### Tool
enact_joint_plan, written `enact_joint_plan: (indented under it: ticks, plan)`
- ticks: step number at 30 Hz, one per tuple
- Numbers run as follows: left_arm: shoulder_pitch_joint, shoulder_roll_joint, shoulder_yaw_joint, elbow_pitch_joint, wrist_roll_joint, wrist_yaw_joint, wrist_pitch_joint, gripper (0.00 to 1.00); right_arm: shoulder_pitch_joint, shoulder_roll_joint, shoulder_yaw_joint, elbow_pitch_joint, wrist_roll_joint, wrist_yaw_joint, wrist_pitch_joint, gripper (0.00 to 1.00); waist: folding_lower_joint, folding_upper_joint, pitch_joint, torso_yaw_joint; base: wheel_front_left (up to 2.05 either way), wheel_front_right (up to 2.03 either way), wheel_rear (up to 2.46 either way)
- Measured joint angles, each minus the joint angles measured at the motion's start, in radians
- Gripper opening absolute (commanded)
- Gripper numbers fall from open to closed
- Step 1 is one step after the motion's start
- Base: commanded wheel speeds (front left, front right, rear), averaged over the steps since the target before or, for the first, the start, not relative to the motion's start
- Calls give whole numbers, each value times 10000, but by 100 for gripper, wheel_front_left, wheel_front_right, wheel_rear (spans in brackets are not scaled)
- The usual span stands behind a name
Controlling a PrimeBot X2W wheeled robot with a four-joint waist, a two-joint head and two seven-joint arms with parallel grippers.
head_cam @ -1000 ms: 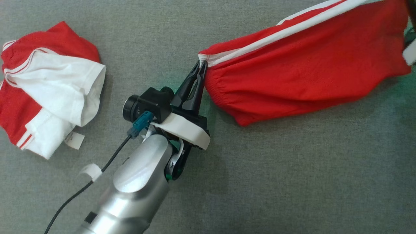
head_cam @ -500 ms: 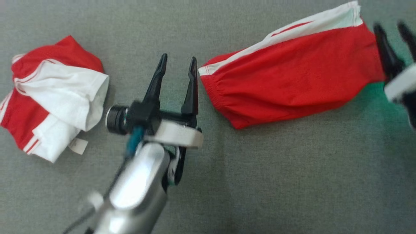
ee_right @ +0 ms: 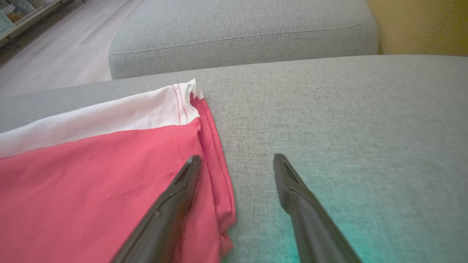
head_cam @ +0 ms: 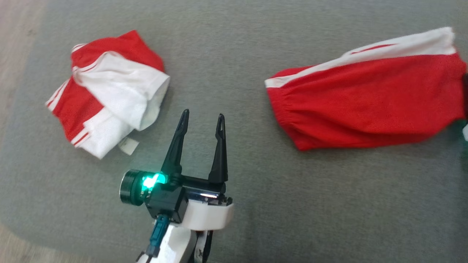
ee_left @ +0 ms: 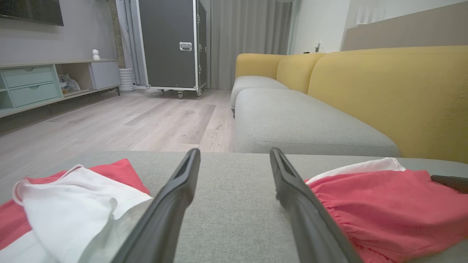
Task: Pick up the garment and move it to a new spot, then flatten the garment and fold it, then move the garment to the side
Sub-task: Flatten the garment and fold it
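Note:
The garment (head_cam: 365,98) is red with a white side stripe and lies stretched out on the grey cushion (head_cam: 256,219) at the right. My left gripper (head_cam: 203,114) stands open and empty to the left of its gathered waistband, well apart from it. Along its fingers the garment (ee_left: 384,212) lies to the right. My right gripper (ee_right: 237,157) is open over the garment's (ee_right: 91,175) hemmed end, its left finger above the hem and its right finger above bare cushion. One of its dark fingertips (ee_left: 451,182) shows past the garment's far end.
A second, crumpled red-and-white garment (head_cam: 109,91) lies at the left of the cushion, close to my left gripper. Wooden floor (head_cam: 14,36) begins past the cushion's left edge. Beyond are another grey seat (ee_left: 299,128), a yellow backrest (ee_left: 384,91) and a black case (ee_left: 172,44).
Both grippers have opened and let go of the garment, which now lies flat. The left gripper has drawn back from the waistband. The camera has shifted, moving the whole scene rightward.

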Motion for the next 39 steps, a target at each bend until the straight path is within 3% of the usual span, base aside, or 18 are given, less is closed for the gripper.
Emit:
enact_joint_plan:
  ticks: [5, 6, 7, 8, 19, 29, 35, 39]
  plan:
    - [-1, 0, -44, -150, 29, 73, 0, 100, -390, 75, 140, 368, 0, 0, 616, 100, 1, 0, 157, 373, 0, 0, 0]
    - [-2, 0, -44, -150, 31, 73, 0, 100, -434, 98, 161, 357, 4, 0, 679, 83, 2, 0, 183, 392, 0, 0, 0]
    - [-2, 0, -42, -148, 31, 75, 0, 100, -480, 102, 194, 341, 15, 0, 742, 20, 2, 0, 189, 389, 0, 0, 0]
    - [-2, 0, -42, -148, 31, 75, 0, 100, -480, 102, 194, 341, 15, 0, 742, 0, 2, 0, 189, 389, 0, 0, 0]
    - [192, 4, 282, 48, 272, -111, 0, 100, -313, 284, 412, 284, 261, 0, 435, 0, 1, 0, -372, -638, 0, 0, 0]
    - [610, 31, 706, 303, 516, -558, 0, 100, 927, -573, 384, 75, 525, 0, -468, 0, 0, 0, -1153, -2220, 0, 0, 0]
    - [687, 31, 725, 439, 514, -744, 0, 100, 554, -598, 489, -357, -343, 0, -871, 0, 0, 0, -1494, -2516, 0, 0, 0]
    - [1012, 36, 704, 656, 500, -821, 0, 100, 6, -105, 644, -1120, -911, 0, -903, 0, 0, 0, -1810, -2542, 0, 0, 0]
